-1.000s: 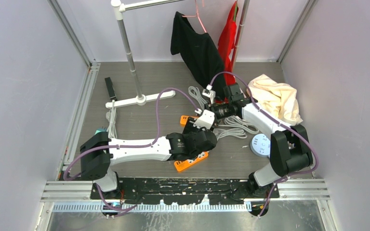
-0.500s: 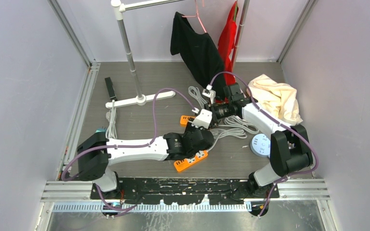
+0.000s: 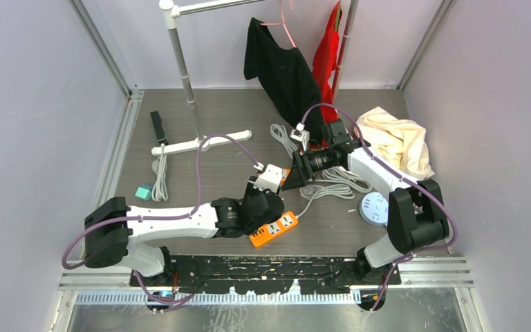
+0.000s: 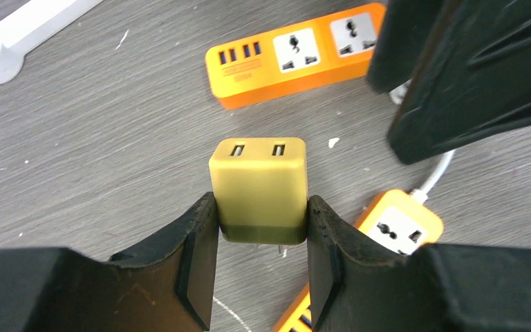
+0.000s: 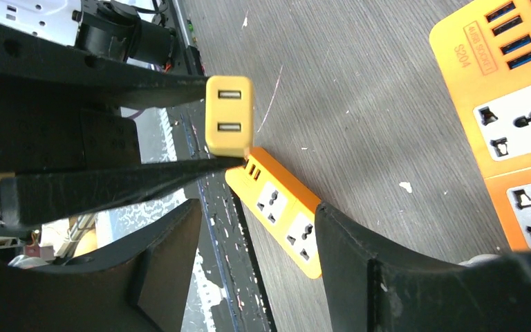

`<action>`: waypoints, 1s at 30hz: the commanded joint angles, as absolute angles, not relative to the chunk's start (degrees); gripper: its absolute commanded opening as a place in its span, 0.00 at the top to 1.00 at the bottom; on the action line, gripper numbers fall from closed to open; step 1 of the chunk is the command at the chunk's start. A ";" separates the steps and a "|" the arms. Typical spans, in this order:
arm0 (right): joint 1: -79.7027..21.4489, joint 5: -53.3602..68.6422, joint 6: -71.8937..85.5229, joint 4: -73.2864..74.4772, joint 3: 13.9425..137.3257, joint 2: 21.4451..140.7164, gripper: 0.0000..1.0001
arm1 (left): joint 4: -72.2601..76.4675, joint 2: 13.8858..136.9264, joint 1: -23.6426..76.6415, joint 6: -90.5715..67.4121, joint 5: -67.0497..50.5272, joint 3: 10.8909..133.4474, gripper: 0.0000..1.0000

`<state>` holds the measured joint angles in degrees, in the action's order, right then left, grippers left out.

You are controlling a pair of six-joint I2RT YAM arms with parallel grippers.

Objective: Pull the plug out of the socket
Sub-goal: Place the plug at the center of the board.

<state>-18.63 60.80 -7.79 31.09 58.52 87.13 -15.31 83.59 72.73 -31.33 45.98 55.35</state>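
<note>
- Left arm has drawn back toward its base, carrying the yellow USB charger plug away from the right gripper.
- Left gripper pinches the plug's sides, prongs clear of any socket.
- Right gripper has released, its fingers now apart over the strip.
- Hold the pinch firm and level, then set the plug down away from the strip.

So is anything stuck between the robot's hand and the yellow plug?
No, nothing. The left hand pinches the yellow plug between its two fingers, touching both sides. The plug hangs free above the table, out of the orange socket strip.
</note>
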 commanded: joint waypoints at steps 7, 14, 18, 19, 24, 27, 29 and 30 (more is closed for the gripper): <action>-17.67 62.49 -10.14 31.82 61.05 85.43 0.33 | -22.61 78.17 72.20 -39.82 54.67 49.15 1.00; -17.46 62.32 -10.62 31.82 60.97 85.78 0.33 | -30.78 74.88 68.30 -49.30 55.47 46.49 1.00; -17.36 62.31 -10.66 31.82 60.96 85.78 0.33 | -31.07 70.01 64.23 -52.39 52.90 42.59 1.00; -17.35 62.29 -10.67 31.82 60.96 85.78 0.33 | -31.08 68.75 63.11 -53.19 52.14 41.63 1.00; -17.27 62.30 -10.81 31.82 60.84 86.03 0.33 | -30.86 61.66 56.54 -56.12 48.53 36.39 1.00; -17.24 62.29 -10.87 31.82 60.90 86.12 0.32 | -31.13 57.40 52.56 -57.93 46.18 33.49 1.00; -17.26 62.24 -10.88 31.82 60.78 86.13 0.32 | -31.76 54.60 49.52 -59.01 44.62 31.86 1.00; -17.29 62.18 -10.85 31.82 60.81 86.21 0.32 | -31.86 53.63 48.09 -59.36 43.74 31.09 1.00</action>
